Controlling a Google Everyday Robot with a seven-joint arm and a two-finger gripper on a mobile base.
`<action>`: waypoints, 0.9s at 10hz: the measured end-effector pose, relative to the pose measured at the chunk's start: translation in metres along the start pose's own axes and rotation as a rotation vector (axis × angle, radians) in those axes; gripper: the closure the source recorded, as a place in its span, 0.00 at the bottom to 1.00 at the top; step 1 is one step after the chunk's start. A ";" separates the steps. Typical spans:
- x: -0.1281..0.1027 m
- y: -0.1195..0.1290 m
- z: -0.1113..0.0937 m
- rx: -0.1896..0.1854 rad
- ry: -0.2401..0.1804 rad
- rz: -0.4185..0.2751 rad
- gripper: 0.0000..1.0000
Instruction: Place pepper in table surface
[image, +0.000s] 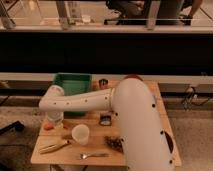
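Note:
My gripper (53, 118) hangs at the end of the white arm over the left edge of the light-brown wooden table surface (95, 146). A small orange-red piece, the pepper (47, 126), shows just below and left of the gripper, close to the tabletop. I cannot tell whether the gripper holds it or whether it rests on the wood. Most of the pepper's length is hidden by the gripper.
A green tray (73, 84) stands at the back left. A white cup (80, 133) stands right of the gripper, with a pale banana-like item (54, 146) and a fork (93, 155) in front. A small dark object (105, 120) and a brown cluster (114, 143) lie by the arm.

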 end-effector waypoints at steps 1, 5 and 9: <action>0.002 0.000 0.001 0.003 -0.002 0.001 0.33; 0.008 0.007 0.007 0.005 -0.019 0.001 0.67; 0.002 0.020 0.007 -0.001 -0.036 -0.026 0.98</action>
